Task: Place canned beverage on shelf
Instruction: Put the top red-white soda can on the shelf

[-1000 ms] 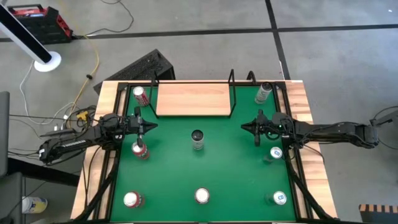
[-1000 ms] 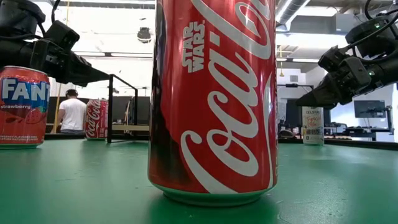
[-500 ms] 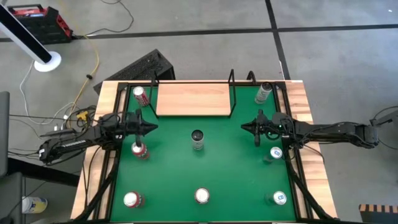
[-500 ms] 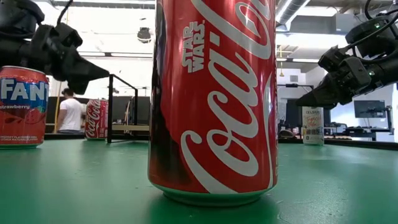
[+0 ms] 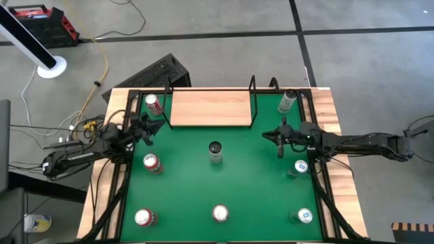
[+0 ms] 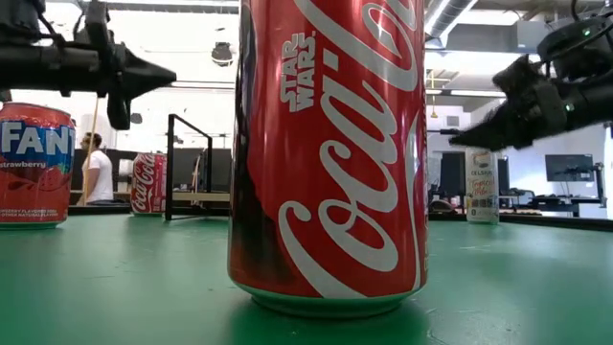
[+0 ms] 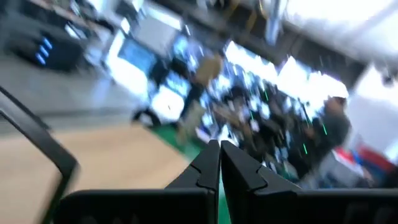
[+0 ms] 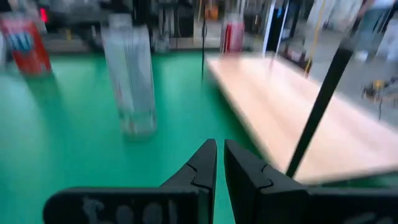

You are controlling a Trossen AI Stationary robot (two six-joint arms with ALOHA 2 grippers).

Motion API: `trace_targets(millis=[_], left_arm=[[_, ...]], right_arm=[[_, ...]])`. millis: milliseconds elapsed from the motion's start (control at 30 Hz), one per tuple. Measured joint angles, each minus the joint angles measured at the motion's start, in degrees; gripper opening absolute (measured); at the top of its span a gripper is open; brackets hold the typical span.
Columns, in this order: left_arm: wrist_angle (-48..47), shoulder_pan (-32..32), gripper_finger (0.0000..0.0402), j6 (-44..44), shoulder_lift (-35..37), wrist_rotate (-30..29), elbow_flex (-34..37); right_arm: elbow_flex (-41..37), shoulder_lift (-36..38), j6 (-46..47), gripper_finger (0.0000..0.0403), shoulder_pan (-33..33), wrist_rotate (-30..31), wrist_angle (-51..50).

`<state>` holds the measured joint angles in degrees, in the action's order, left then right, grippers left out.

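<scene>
Shelf [image 5: 210, 108]: empty, far bench edge | left pincer [image 5: 154, 125]: closed, empty, nearest red can [image 5: 152, 104], just beyond, upright | right pincer [image 5: 266, 135]: near-closed, empty, slim can [image 5: 287, 101] beyond.

Bright, even light fills the room from long ceiling lamps [image 6: 192, 8] high above. The big red can [image 6: 330, 153] shines with soft glare (it sits very close to the low camera). Both wrist views are smeared with blur. Past the left gripper [image 7: 219, 163] everything is fuzzy. Beyond the right gripper [image 8: 219, 163], the shelf [image 8: 292, 115] looks streaky.
</scene>
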<state>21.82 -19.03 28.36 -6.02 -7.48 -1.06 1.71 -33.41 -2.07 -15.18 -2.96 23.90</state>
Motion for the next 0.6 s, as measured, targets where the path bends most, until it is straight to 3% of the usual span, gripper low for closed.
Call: trace_targets(millis=[133, 267, 400, 500, 600], left_arm=[[3.8, 0.0, 0.0, -2.7, 0.0, -3.1, -1.1], [-1.5, 0.0, 0.0, -9.0, -0.9, -5.1, -7.7], [-14.9, 0.0, 0.0, -19.3, -6.0, -8.5, -18.9], [-27.6, -0.3, 0.0, -23.0, -12.7, -17.6, -28.3], [-41.8, -2.5, 0.0, -21.2, -21.2, -27.1, -37.9]], right_arm=[[3.2, 0.0, 3.9, 0.0058, 0.0, 2.5, 6.1], [8.7, -0.2, 3.3, 0.0058, 0.0, 2.9, 4.9], [14.2, -2.7, 2.7, 0.0058, 0.1, 2.9, 4.7], [18.3, -5.5, 2.6, 0.0058, 0.1, 2.9, 4.7], [22.2, -9.4, 2.6, 0.0058, 0.5, 2.9, 4.3]])
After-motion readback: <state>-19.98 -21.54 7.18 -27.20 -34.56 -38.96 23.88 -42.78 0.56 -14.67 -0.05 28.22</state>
